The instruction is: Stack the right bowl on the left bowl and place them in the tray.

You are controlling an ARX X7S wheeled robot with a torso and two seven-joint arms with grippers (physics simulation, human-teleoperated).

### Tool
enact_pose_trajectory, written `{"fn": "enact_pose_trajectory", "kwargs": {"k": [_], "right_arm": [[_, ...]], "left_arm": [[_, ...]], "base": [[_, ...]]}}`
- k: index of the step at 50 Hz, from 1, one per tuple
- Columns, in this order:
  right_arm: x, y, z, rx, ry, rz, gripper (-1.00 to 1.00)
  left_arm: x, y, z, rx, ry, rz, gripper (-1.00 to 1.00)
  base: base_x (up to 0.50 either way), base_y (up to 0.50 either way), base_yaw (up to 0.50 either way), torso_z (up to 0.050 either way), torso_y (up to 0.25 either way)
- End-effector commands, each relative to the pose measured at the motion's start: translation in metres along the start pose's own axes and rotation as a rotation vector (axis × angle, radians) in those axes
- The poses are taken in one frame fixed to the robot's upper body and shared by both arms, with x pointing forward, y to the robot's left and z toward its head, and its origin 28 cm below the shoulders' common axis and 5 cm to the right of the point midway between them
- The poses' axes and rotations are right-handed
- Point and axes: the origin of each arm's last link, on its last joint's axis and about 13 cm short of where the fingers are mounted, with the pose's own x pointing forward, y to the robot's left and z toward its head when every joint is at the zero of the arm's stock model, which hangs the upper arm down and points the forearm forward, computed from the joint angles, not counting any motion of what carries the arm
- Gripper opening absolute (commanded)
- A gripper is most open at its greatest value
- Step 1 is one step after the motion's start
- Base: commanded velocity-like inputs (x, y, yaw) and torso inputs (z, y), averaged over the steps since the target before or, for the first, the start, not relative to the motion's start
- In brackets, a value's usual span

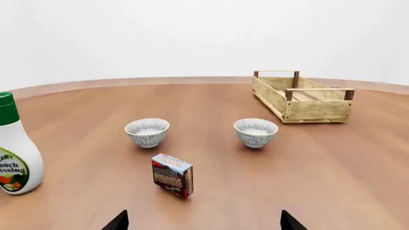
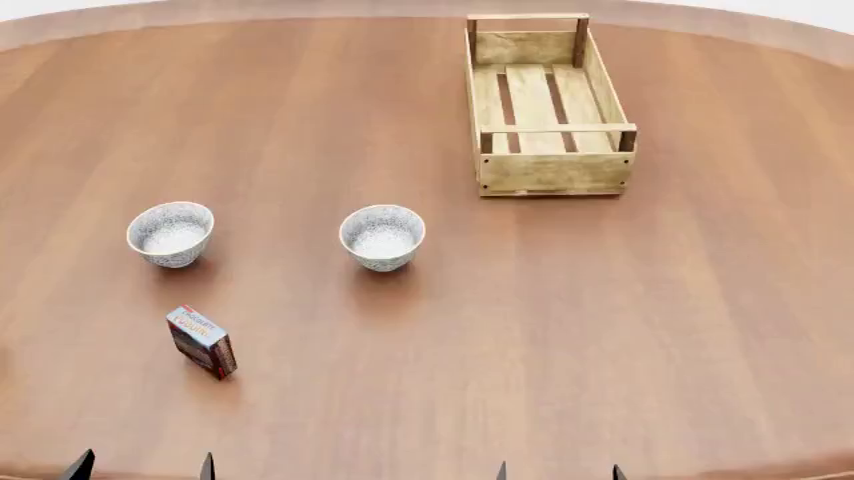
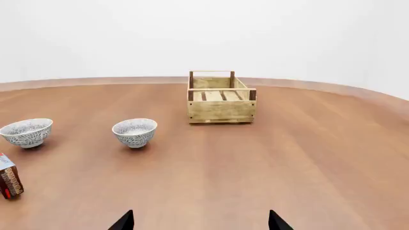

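Observation:
Two speckled grey-white bowls stand apart on the round wooden table. The left bowl (image 2: 171, 233) (image 1: 147, 132) (image 3: 26, 132) is near the table's left side. The right bowl (image 2: 382, 236) (image 1: 256, 132) (image 3: 135, 132) stands nearer the middle. The tray (image 2: 547, 104) (image 1: 301, 97) (image 3: 221, 98), a light-wood slatted crate, lies empty at the back right. My left gripper (image 2: 142, 468) (image 1: 203, 223) hangs open at the near edge, well short of the bowls. My right gripper (image 2: 558, 472) (image 3: 200, 222) is open too, with nothing between its fingers.
A small red-and-blue pudding box (image 2: 203, 341) (image 1: 172, 175) (image 3: 9, 175) stands in front of the left bowl. A white ranch dressing bottle (image 1: 14, 148) with a green cap stands to the left, seen only in the left wrist view.

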Motion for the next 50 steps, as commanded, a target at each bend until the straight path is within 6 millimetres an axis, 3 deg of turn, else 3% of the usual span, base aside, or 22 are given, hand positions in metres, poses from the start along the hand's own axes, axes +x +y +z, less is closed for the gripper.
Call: {"fn": "enact_pose_trajectory", "kwargs": {"k": [1,41,50], "right_arm": [[-0.0002,0.0002,0.0003,-0.001,0.004,0.0,1.0],[-0.0026,0.0009,-0.0006,0.006,0.014,0.002,1.0],[-0.0039,0.0011,-0.0002,0.006,0.009,0.005,1.0]], "left_arm": [[0.0004,-0.0001,0.0005,-0.001,-0.001,0.001,1.0],[0.0013,-0.0006,-0.0021,-0.007,0.061,0.023,1.0],[0.0011,0.0006,-0.0005,-0.033,0.058,0.029,1.0]], "base": [[0.0,0.0,0.0,0.0,0.0],[0.0,0.0,0.0,0.0,0.0],[0.0,0.0,0.0,0.049,0.0]]}}
